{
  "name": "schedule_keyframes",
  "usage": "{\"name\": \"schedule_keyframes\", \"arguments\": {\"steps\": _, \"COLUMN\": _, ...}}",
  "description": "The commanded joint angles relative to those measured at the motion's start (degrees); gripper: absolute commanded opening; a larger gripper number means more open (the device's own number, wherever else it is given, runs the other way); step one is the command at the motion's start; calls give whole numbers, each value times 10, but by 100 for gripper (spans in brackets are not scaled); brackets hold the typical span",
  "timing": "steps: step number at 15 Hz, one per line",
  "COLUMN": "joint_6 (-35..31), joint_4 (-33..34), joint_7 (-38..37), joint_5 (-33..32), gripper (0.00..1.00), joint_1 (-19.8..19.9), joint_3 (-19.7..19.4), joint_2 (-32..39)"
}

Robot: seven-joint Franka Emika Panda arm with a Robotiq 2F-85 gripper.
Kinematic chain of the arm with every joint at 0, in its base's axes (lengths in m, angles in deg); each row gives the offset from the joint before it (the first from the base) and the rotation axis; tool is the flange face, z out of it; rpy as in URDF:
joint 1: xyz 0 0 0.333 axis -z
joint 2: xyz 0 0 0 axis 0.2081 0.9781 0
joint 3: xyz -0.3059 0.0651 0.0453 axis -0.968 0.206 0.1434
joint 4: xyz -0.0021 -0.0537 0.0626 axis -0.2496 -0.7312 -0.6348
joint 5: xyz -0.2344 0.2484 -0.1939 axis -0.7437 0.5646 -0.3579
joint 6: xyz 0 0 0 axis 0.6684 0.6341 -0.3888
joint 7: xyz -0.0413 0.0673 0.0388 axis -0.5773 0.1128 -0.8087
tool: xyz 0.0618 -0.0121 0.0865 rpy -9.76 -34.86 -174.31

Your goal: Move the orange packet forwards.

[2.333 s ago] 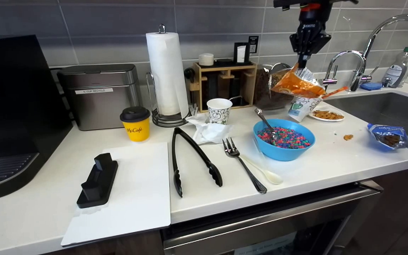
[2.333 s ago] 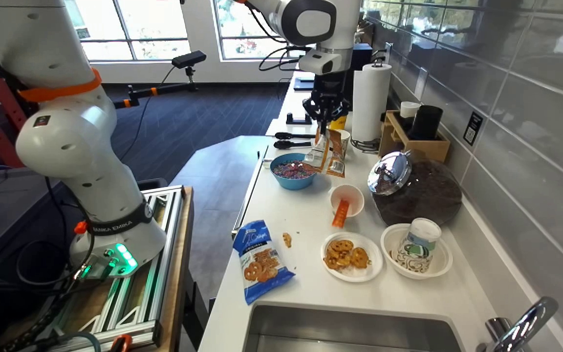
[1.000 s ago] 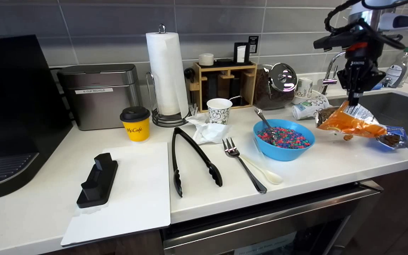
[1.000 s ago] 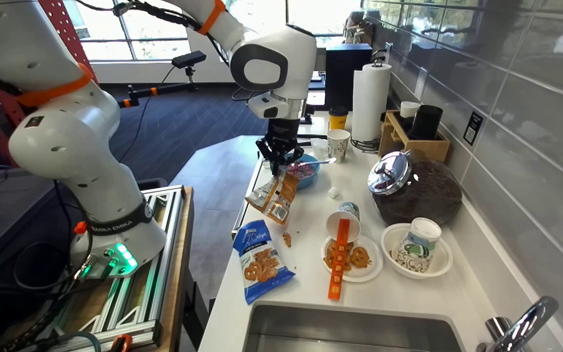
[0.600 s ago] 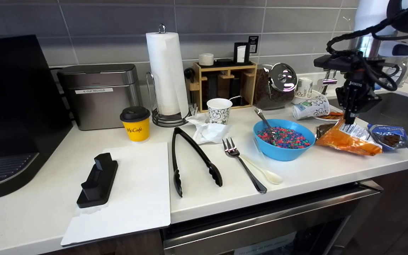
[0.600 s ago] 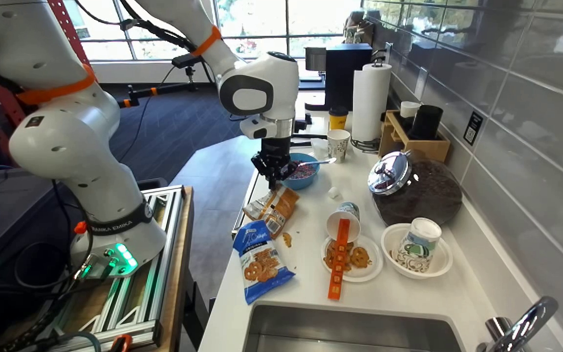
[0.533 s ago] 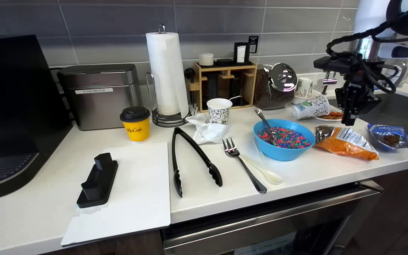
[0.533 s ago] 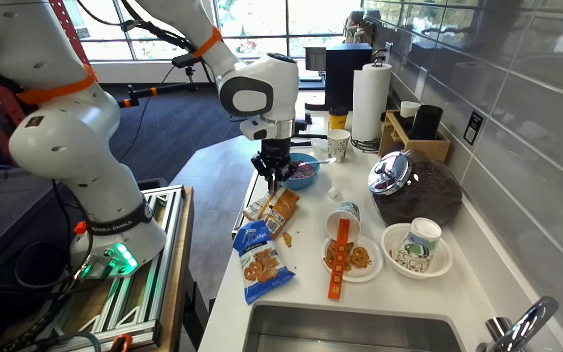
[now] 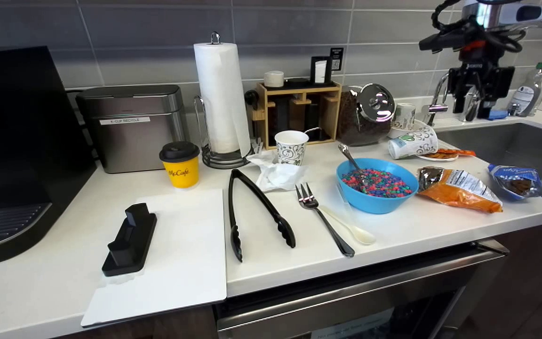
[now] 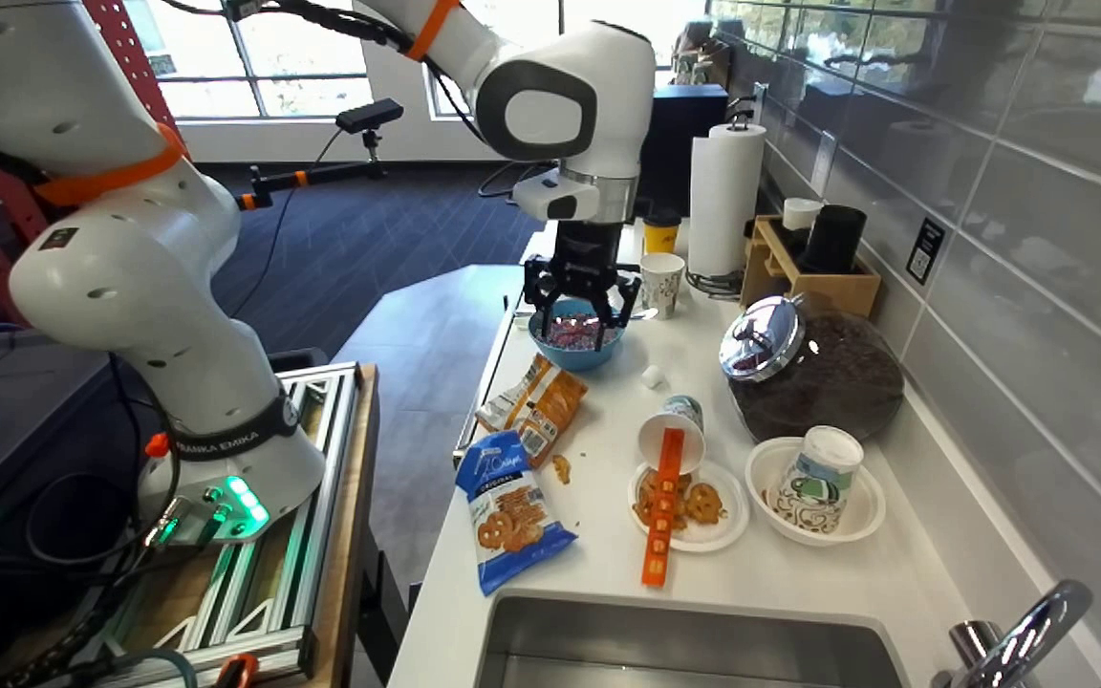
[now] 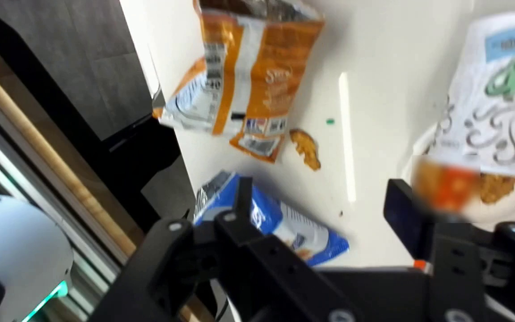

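The orange packet (image 9: 459,192) lies flat on the counter between the blue bowl and a blue packet, its crumpled end by the bowl. Its printed side with a white stripe shows in the wrist view, where the packet (image 11: 266,71) sits at the top, beyond the fingers. My gripper (image 10: 572,336) hangs above the counter, apart from the packet. Its fingers stand wide apart in the wrist view, where nothing is gripped by the gripper (image 11: 320,188).
The blue bowl (image 9: 377,193) of coloured beads holds a spoon. A blue packet (image 10: 512,511) lies close to the orange one. A tipped paper cup (image 10: 675,430) with an orange strip (image 10: 662,506) rests by a plate of pretzels (image 10: 641,535). The sink (image 10: 694,640) lies beyond.
The orange packet came from near the bowl, held in my gripper, down onto the counter beside the blue packet. My gripper let go, opened wide and rose. The paper cup tipped over.
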Motion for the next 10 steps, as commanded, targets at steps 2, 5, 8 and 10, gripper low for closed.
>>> {"name": "schedule_keyframes", "arguments": {"steps": 2, "joint_6": 167, "joint_4": 102, "joint_7": -73, "joint_5": -75, "gripper": 100, "joint_1": 39, "joint_3": -23, "joint_2": 20}}
{"name": "schedule_keyframes", "arguments": {"steps": 5, "joint_6": 220, "joint_4": 138, "joint_7": -59, "joint_5": -56, "gripper": 100, "joint_1": 52, "joint_3": -48, "joint_2": 15}}
{"name": "schedule_keyframes", "arguments": {"steps": 8, "joint_6": 202, "joint_4": 133, "joint_7": -50, "joint_5": -59, "gripper": 100, "joint_1": 51, "joint_3": -54, "joint_2": 8}}
{"name": "schedule_keyframes", "arguments": {"steps": 10, "joint_6": 202, "joint_4": 138, "joint_7": -50, "joint_5": -58, "gripper": 100, "joint_1": 54, "joint_3": -59, "joint_2": 9}}
